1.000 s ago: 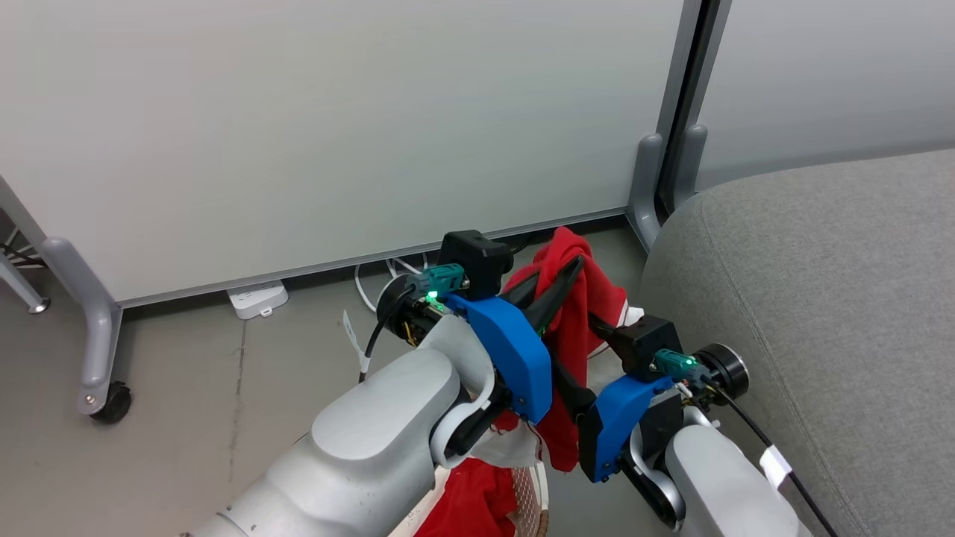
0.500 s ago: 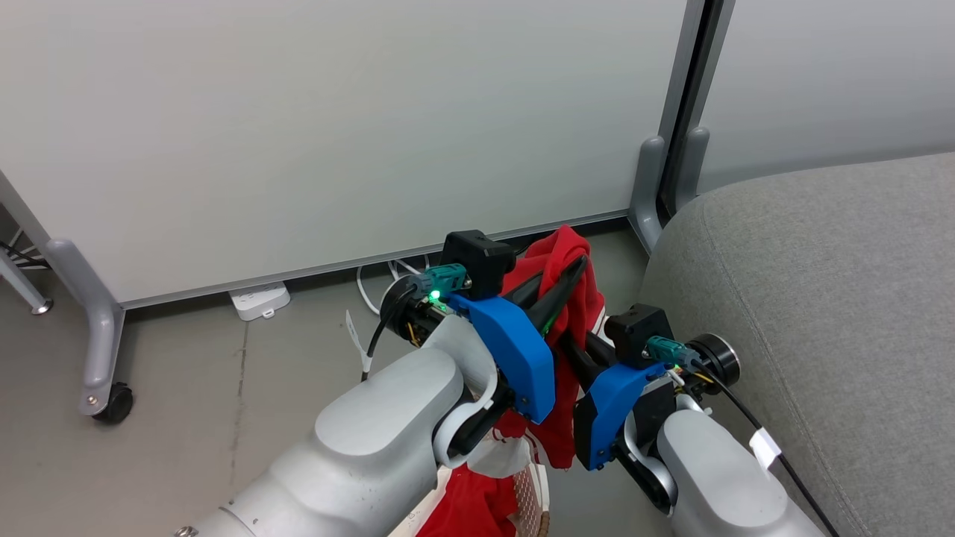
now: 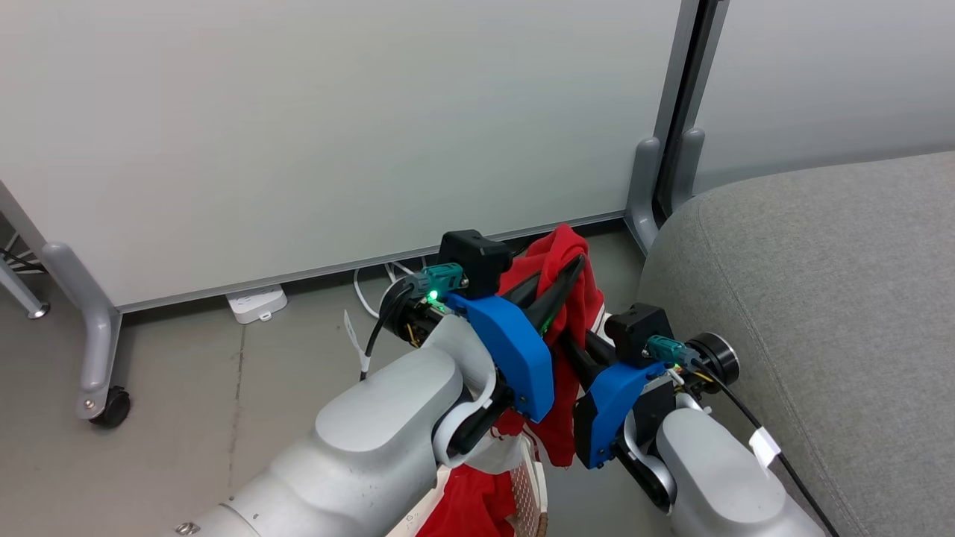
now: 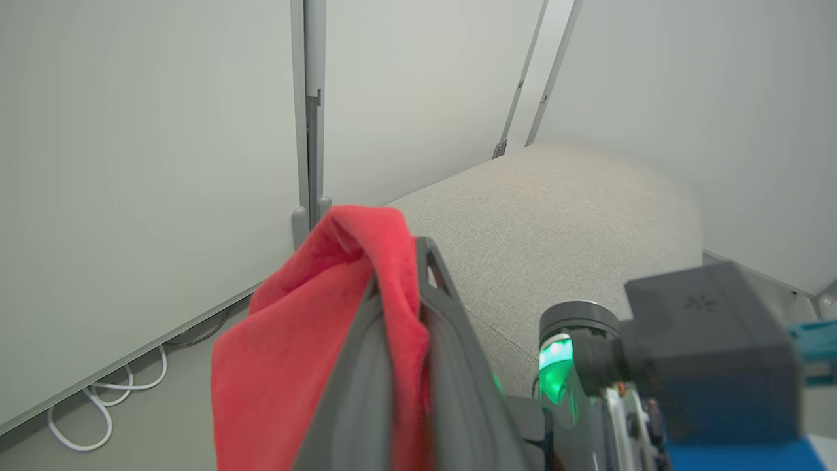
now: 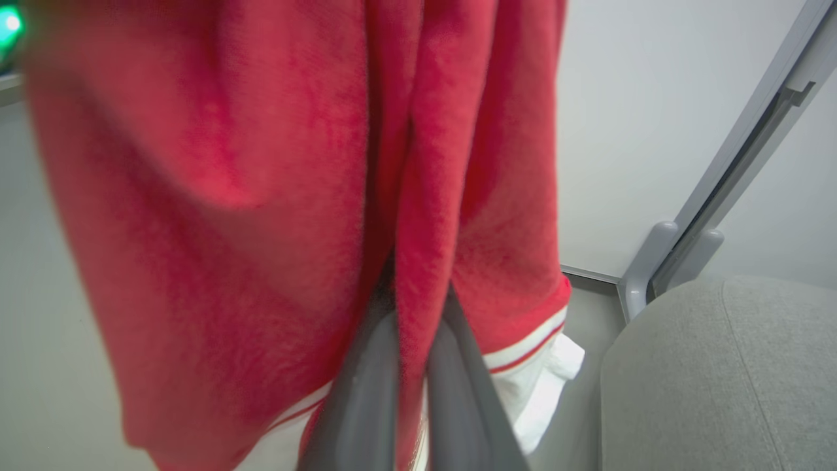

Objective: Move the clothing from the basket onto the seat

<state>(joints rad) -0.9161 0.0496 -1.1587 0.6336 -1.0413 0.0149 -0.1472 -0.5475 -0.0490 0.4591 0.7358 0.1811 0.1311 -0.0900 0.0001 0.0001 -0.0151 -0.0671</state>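
Clothing is only partly moved. In the head view a red garment with white trim is held up off the floor between the left gripper and the right gripper. It is just beside the seat but not yet on it. A second red garment is left in the basket at the bottom edge. No cloth is seen on the visible part of the seat, so the carry across, the release and the whole second garment are judged as yet to be done. In the left wrist view the left gripper is seen pinched shut on a top fold of the red garment. The seat is spread beyond it, and a white cable is looped at the foot of the partition. In the right wrist view the right gripper is seen closed tight on a hanging fold of the red garment, whose white-striped cuff dangles near the seat. Against the picture of a second earlier, the right gripper has been brought in closer to the left one and shut on the cloth, where it was then spread around it.
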